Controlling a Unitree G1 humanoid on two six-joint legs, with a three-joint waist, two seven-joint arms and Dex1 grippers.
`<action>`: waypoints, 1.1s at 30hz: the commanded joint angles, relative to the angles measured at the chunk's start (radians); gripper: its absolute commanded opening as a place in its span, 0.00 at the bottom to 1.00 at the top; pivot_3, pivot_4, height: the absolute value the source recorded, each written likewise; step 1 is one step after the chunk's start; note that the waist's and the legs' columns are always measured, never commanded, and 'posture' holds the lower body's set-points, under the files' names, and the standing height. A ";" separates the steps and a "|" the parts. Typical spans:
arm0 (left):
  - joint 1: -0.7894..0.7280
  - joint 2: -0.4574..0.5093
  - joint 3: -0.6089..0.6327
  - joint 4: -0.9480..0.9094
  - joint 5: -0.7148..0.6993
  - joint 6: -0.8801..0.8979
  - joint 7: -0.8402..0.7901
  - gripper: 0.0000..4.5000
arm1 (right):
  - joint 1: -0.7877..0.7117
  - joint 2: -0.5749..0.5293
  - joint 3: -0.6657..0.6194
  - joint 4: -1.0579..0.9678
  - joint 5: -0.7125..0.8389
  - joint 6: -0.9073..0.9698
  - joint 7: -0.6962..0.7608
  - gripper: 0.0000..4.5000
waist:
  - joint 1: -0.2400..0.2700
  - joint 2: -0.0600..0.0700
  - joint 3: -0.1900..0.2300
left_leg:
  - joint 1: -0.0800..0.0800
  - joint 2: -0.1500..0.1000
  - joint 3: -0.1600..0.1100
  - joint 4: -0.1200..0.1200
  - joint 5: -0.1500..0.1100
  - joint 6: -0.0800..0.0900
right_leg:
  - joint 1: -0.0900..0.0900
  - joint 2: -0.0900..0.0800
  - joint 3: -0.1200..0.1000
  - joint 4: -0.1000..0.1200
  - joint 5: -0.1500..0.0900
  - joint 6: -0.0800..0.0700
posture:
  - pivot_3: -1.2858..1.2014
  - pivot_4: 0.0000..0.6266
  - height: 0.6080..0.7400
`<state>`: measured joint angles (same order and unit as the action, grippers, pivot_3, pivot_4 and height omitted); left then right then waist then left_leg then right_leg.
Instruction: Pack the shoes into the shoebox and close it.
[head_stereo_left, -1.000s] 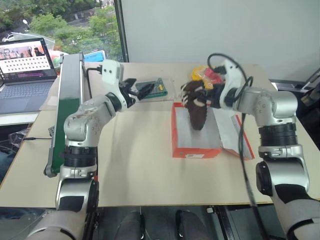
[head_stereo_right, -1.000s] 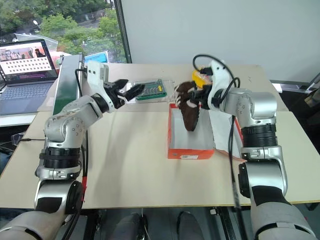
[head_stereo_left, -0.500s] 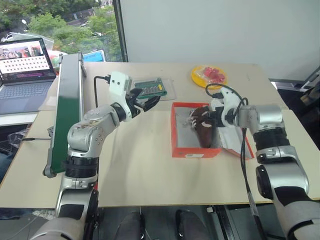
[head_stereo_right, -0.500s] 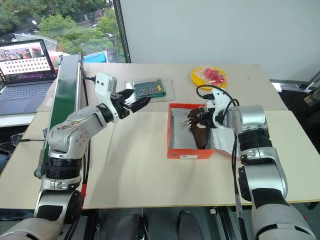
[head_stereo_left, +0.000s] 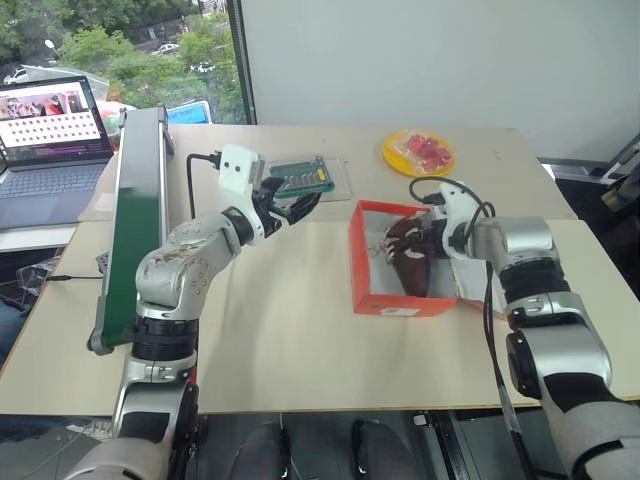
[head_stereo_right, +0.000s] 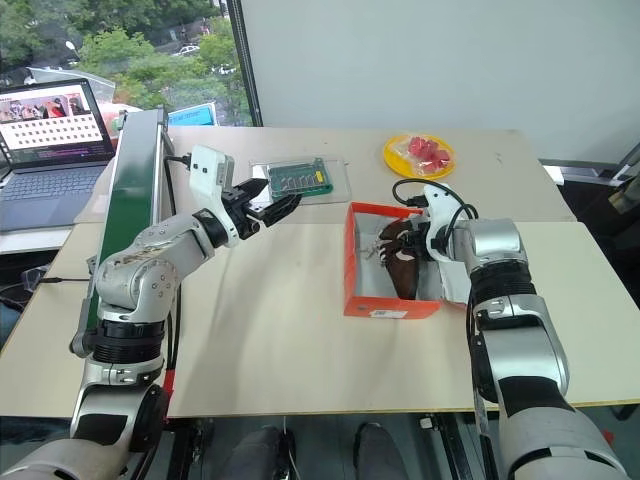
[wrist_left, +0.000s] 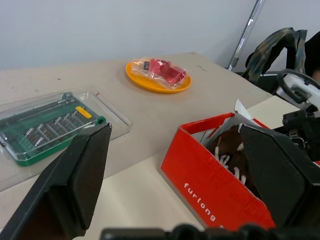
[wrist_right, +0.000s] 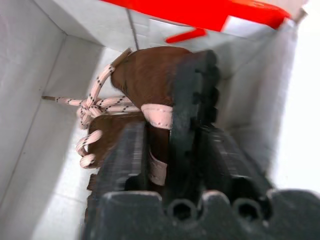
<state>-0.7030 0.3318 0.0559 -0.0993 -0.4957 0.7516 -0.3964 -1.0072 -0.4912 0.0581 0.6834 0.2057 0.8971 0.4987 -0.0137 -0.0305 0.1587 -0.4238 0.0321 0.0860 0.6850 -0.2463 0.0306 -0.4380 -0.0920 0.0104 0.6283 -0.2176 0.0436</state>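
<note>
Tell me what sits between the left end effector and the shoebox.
Only bare tabletop separates the left end effector from the shoebox, seen in both eye views.

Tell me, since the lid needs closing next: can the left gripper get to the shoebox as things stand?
Probably yes. The left gripper hangs open above bare table just left of the shoebox, nothing between them; the right gripper occupies the box's far side.

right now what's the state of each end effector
Left end effector: open, empty.
Right end effector: at the shoe inside the shoebox; mostly closed; whether opening or closing cannot be told.
</note>
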 joint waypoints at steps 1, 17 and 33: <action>-0.008 -0.002 0.000 -0.045 0.003 0.004 0.004 0.97 | -0.010 -0.013 -0.011 -0.115 -0.017 -0.010 0.002 0.76 | 0.000 0.000 0.000 | 0.000 0.000 0.000 0.000 0.000 0.000 | 0.000 0.000 0.000 0.000 0.000 0.000 | 0.52 0.24 1.00; 0.073 0.094 0.087 -0.062 0.101 0.035 0.133 0.97 | 0.011 0.031 -0.075 -0.524 0.065 -0.098 0.071 0.99 | -0.003 0.000 0.000 | 0.000 0.000 -0.001 0.000 0.000 0.000 | -0.001 0.000 0.000 0.001 0.000 0.000 | 0.52 0.24 1.00; 0.397 0.081 0.406 -0.268 0.155 0.002 0.337 0.99 | 0.241 0.135 0.038 -0.557 0.111 -0.435 0.355 1.00 | 0.001 0.000 0.000 | 0.002 0.001 -0.001 0.000 0.000 0.000 | 0.001 0.000 -0.001 0.002 0.001 -0.001 | 0.52 0.24 1.00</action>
<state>-0.3297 0.4273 0.4156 -0.3009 -0.3368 0.7963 -0.0770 -0.7662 -0.3571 0.1010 0.1216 0.3303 0.5256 0.8438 -0.0129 -0.0307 0.1583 -0.4216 0.0329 0.0847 0.6854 -0.2466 0.0307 -0.4372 -0.0922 0.0096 0.6302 -0.2168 0.0428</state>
